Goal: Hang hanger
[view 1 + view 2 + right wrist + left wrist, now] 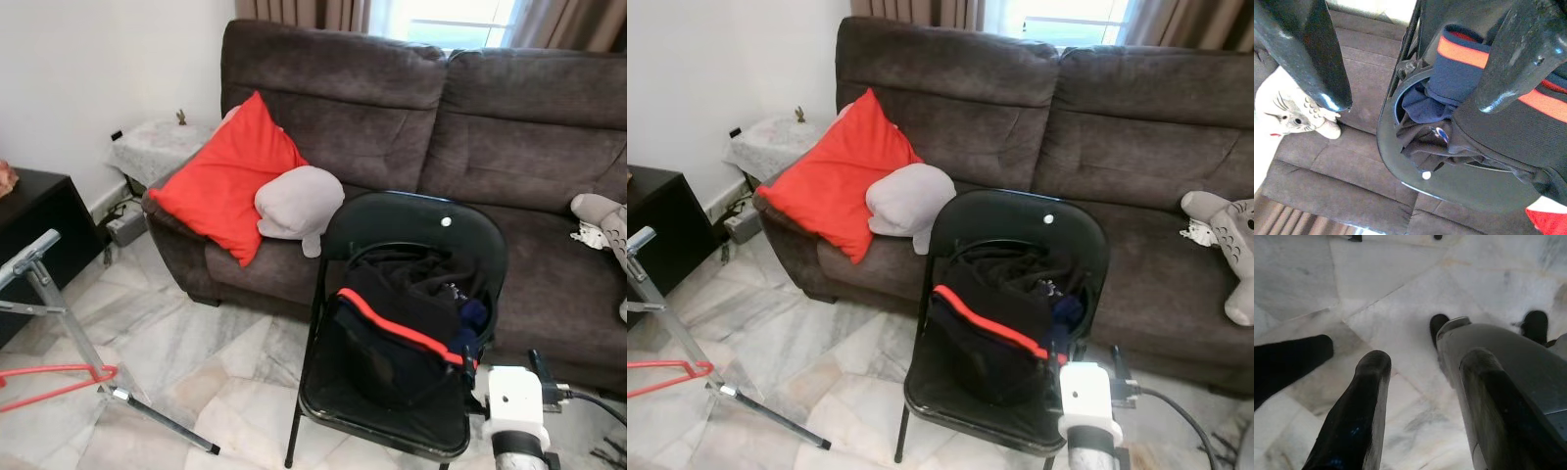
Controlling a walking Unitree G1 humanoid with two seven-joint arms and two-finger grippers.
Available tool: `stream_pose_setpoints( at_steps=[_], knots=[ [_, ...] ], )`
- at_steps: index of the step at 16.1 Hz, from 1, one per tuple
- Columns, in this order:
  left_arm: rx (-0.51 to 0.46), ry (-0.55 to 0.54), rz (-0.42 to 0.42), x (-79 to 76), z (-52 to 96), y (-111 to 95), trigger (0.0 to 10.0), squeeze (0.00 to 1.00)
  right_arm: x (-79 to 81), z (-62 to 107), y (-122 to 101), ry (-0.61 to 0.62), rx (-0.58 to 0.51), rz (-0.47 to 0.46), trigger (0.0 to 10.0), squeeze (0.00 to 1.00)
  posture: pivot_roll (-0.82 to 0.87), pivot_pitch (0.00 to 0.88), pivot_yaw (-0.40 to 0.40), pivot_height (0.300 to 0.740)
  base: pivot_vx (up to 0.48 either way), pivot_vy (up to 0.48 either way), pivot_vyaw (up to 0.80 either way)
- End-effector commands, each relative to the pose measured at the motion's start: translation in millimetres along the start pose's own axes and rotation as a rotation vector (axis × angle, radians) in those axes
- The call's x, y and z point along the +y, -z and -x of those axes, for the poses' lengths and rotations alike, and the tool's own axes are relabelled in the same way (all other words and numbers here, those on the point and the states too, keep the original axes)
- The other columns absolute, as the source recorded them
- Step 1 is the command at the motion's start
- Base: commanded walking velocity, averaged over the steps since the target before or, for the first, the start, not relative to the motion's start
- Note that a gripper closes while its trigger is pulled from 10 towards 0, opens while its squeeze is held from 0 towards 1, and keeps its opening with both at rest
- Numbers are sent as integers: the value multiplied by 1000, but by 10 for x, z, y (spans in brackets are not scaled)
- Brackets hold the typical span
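A red hanger shows at the lower left, its end against the slanted leg of a metal rack; whether it hangs or lies on the floor I cannot tell. My right arm is low on the right, beside the black folding chair. In the right wrist view my right gripper is open, empty, and points at the chair's back and the dark clothes with a red stripe. My left gripper hangs open over the marble floor, holding nothing.
The chair carries a heap of dark clothes. Behind it stands a brown sofa with a red cushion, a grey cushion and a plush toy. A black cabinet stands at the left wall.
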State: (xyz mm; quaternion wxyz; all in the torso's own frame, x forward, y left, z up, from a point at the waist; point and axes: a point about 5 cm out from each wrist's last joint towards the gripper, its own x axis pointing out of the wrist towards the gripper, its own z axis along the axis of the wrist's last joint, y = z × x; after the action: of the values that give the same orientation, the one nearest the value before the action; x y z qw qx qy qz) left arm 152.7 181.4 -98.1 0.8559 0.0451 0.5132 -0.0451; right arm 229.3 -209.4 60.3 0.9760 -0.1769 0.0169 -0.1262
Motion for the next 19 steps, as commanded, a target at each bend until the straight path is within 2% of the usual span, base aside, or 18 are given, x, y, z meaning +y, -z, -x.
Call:
stream_pose_setpoints(
  at_steps=[1, 3, 10, 15, 19],
  knots=[
    [50, 15, -10, -65, 5, 106, 10000, 0, -19, 16, 10, 10, 13, -4, 10000, 0, -18, 18, 23, 740, 0, 322, 0],
    [44, 17, -11, -78, -2, 76, 10000, 0, -11, 13, 8, 6, 12, -5, 10000, 0, -18, 18, 23, 740, 0, 317, 0],
    [13, 17, -17, -8, -10, -45, 10000, 0, -24, -11, 1, 18, 13, -9, 10000, 0, -20, 19, 22, 740, 0, 0, 0],
    [-5, 32, -19, -115, -39, -186, 10000, 0, 0, -23, -18, 18, 7, -16, 10000, 0, -16, 18, 23, 740, 0, 0, 0],
    [0, 27, -17, -96, -34, -154, 10000, 0, 17, -22, -35, 14, -1, -23, 10000, 0, -15, 18, 25, 740, 0, 0, 0]
  ],
)
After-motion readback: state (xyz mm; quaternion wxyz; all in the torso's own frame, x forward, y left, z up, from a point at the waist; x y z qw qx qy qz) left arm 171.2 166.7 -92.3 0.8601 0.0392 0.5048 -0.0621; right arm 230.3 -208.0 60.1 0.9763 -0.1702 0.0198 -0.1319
